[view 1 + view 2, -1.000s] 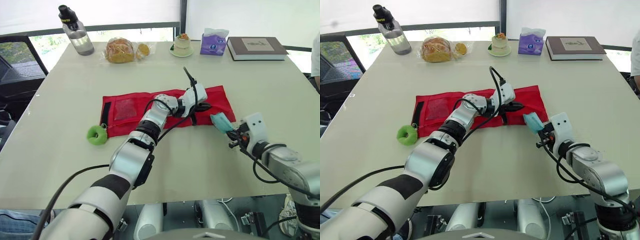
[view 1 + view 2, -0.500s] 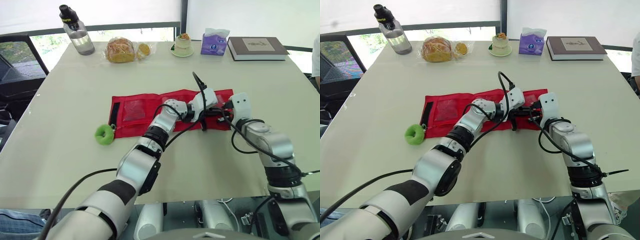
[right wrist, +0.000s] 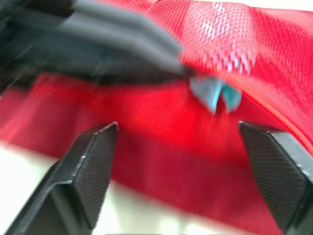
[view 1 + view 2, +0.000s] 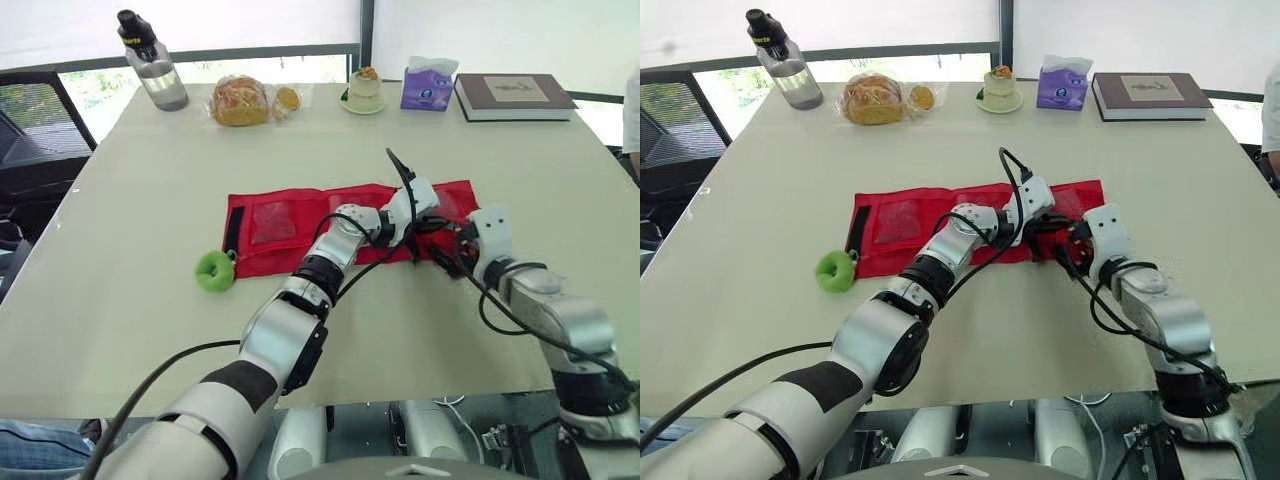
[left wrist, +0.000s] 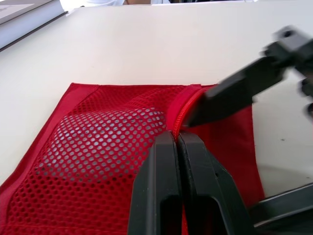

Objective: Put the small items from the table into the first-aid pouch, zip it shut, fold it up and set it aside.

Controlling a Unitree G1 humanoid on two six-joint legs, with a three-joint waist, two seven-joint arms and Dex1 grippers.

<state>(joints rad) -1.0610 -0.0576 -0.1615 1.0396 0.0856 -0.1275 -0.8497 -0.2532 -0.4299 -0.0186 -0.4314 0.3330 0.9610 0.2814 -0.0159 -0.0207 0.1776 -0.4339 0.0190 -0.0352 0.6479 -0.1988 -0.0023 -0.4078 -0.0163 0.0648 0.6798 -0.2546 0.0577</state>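
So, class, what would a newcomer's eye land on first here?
The red pouch lying on the table. At its right end the left gripper pinches its zipper edge while the right gripper stands open before a teal item. A green ring sits at the pouch's left end.

A wide pale beige surface (image 4: 140,210) takes up most of the room. Behind its far edge, a dark-framed window (image 4: 95,85) lets in daylight and shows greenery beneath a white blind (image 4: 200,25). A black mesh chair (image 4: 30,115) stands at the left, and a white wall (image 4: 500,35) rises at the right.
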